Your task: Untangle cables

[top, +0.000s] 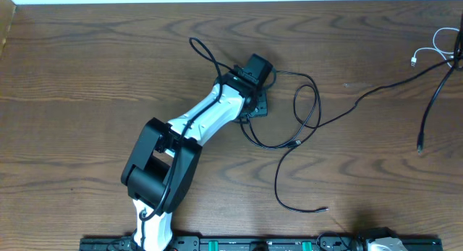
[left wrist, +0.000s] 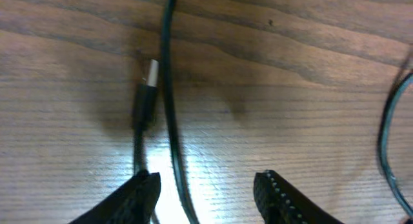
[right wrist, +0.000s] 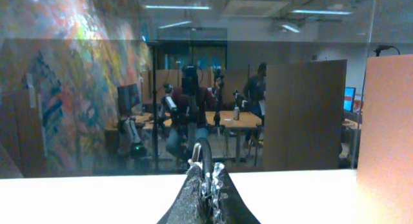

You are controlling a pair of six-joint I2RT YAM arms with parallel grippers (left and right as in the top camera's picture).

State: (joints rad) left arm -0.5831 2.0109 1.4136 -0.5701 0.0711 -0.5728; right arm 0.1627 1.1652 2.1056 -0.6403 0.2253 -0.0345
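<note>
Black cables (top: 300,110) lie in loose loops at the table's middle, and one end trails toward the front (top: 289,200). My left gripper (top: 253,106) is down over the loops' left side. In the left wrist view it (left wrist: 206,185) stands open, and one black cable (left wrist: 173,140) runs between the fingers without touching either. A black plug with a silver tip (left wrist: 147,98) lies just left of that cable. My right gripper (right wrist: 206,175) is shut on a black cable (right wrist: 205,152) that arches over its fingertips. At the far right, black cables (top: 434,92) and a white cable (top: 428,54) hang together.
One long black cable (top: 376,92) stretches from the middle loops to the right-hand bunch. The left arm (top: 195,128) slants from the front edge to the table's middle. The wooden table (top: 94,70) fills the view, with a rail (top: 253,244) along its front edge.
</note>
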